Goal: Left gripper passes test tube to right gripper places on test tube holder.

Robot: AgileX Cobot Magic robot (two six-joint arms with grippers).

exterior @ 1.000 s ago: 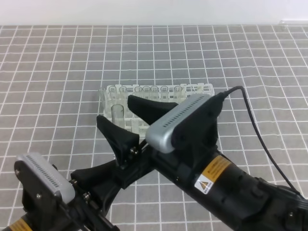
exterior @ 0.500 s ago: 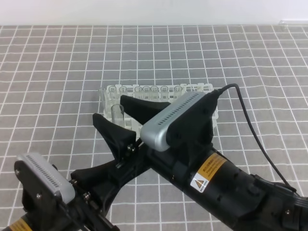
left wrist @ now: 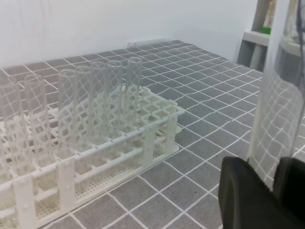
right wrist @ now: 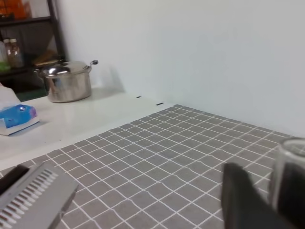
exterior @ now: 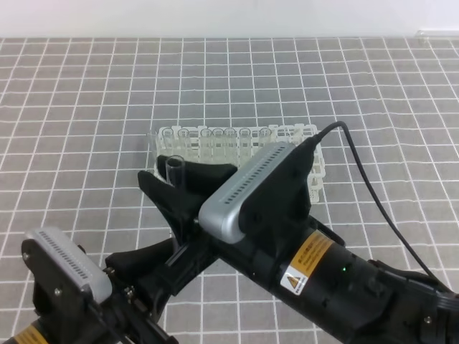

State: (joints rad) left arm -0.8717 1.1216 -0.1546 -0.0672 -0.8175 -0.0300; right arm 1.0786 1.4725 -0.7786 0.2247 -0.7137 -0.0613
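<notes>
Left claw (left wrist: pixel 267 191): clamped the test tube (exterior: pixel 174 170) upright.
Right claw (exterior: pixel 183 188): spread around the tube — not clamped.
Test tube holder (exterior: pixel 310 166): behind, on the table (exterior: pixel 86 107).

A lidded steel pot (right wrist: pixel 68 82) sits on a white counter (right wrist: pixel 71 119) near a blue-and-white box (right wrist: pixel 16 117), beside the grey grid-patterned mat (exterior: pixel 86 107), with dark shelving (right wrist: pixel 26 28) behind.

Grey white-grid tabletop (exterior: pixel 86 107) w/ white test tube holder (exterior: pixel 308 154) on it
</notes>
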